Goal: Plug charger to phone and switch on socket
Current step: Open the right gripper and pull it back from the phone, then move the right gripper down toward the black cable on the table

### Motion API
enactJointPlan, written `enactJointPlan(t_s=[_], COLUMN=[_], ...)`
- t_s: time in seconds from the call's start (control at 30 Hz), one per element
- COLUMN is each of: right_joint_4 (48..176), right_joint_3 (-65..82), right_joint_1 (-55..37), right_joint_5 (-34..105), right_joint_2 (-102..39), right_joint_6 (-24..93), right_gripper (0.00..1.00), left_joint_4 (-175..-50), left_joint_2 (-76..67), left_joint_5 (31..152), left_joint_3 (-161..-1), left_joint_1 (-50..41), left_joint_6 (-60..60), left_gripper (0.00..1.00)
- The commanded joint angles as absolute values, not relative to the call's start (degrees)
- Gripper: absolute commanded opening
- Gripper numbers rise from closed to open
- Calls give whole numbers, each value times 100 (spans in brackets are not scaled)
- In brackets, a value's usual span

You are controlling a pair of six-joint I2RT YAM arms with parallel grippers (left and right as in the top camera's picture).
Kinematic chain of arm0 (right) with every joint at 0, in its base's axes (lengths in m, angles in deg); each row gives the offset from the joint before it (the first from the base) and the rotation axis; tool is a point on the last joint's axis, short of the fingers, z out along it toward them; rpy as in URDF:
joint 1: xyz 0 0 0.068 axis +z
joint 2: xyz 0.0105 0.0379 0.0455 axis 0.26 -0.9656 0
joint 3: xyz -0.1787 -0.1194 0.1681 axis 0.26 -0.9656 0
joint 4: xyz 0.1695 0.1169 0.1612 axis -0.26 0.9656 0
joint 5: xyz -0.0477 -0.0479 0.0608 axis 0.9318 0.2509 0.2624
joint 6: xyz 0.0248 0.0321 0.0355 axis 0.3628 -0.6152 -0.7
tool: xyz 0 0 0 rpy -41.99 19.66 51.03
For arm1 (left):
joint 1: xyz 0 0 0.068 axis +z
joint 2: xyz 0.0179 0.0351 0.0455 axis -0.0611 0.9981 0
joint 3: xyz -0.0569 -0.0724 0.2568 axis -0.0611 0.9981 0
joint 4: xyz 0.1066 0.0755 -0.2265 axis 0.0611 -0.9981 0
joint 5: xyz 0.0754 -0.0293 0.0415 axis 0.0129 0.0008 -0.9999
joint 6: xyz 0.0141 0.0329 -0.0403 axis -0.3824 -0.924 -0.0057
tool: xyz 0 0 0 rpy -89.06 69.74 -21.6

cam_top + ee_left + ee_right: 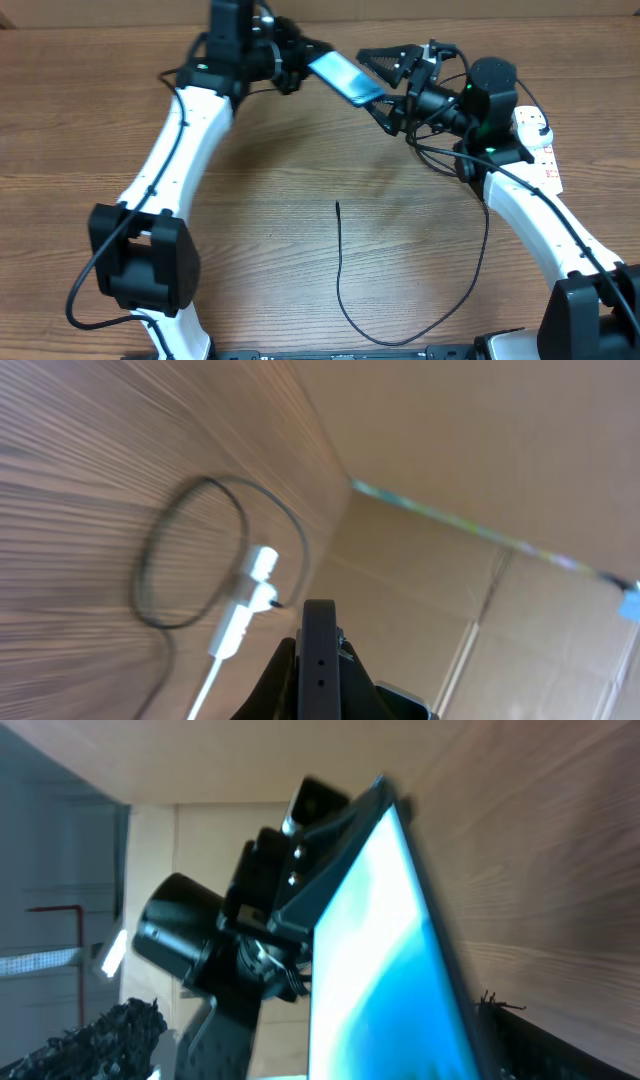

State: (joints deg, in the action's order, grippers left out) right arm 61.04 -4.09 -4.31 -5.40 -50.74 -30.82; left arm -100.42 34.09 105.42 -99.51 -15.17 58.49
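Note:
The phone, its screen glowing cyan, hangs tilted above the far side of the table, with my left gripper shut on its left end. From the left wrist its dark edge stands upright between the fingers. My right gripper is open, its jaws spread either side of the phone's right end; the screen fills only the middle of the right wrist view. The charger lies as a thin black loop on the table, its tip free. The white socket lies at the right, partly hidden behind my right arm.
Cardboard walls close off the far side of the table. In the left wrist view a white plug-like piece on a white cord lies beside a loop of black cable. Both arm bases stand at the near edge.

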Motion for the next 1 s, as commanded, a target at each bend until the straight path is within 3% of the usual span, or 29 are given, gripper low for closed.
enactJointPlan(t_s=[0.0, 0.3, 0.57, 0.7, 0.97], right_joint_4=[6377, 7973, 9903, 10604, 11391], right_joint_3=[-367, -367, -358, -323, -302], right_joint_1=[-634, -732, -682, -455, 887], right_joint_5=[-960, -975, 426, 1359, 3444], right_joint_2=[-5022, -5024, -5022, -5022, -5024], right_joint_6=[-2403, -495, 985, 1400, 1717], right_gripper=[100, 100, 100, 100, 100], left_joint_4=[-10322, -10471, -10475, -10475, -10477], left_joint_2=[3302, 3302, 3302, 3302, 3302], left_joint_5=[10883, 12491, 14819, 14963, 14743], left_joint_3=[-9971, -9971, -9971, -9971, -9969], left_joint_1=[-999, -37, 582, 737, 767], left_joint_6=[5124, 3661, 1954, 1893, 1771], left_gripper=[4, 4, 4, 4, 4])
